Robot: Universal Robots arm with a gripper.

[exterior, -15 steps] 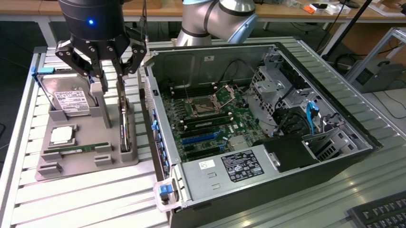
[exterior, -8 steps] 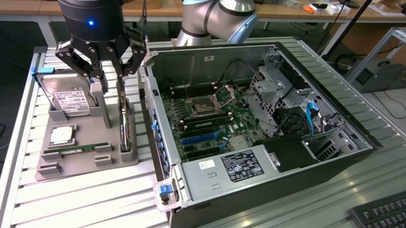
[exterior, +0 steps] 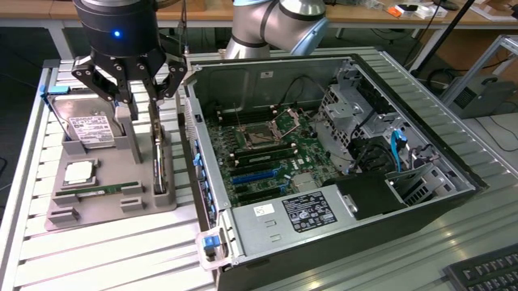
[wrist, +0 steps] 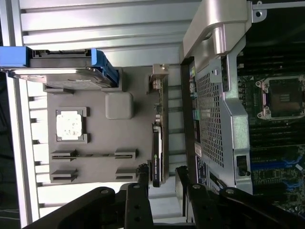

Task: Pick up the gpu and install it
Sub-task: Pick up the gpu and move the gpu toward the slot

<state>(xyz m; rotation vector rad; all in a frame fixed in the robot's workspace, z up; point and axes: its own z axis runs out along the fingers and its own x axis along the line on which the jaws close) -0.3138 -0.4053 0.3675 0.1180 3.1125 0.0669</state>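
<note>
Exterior view shows the hand [exterior: 138, 112] spread open just above the edge-on gpu [exterior: 160, 170].

You've got a silver-grey arm [exterior: 271, 27] with a pale blue joint cap [exterior: 312, 33]. The black cylindrical wrist housing [exterior: 121, 24] has one blue LED [exterior: 118, 33] lit. Your gripper [exterior: 139, 100] is all black, with linkage-bar fingers [wrist: 143, 200] and round pivot pins [wrist: 226, 192] at the joints.
</note>
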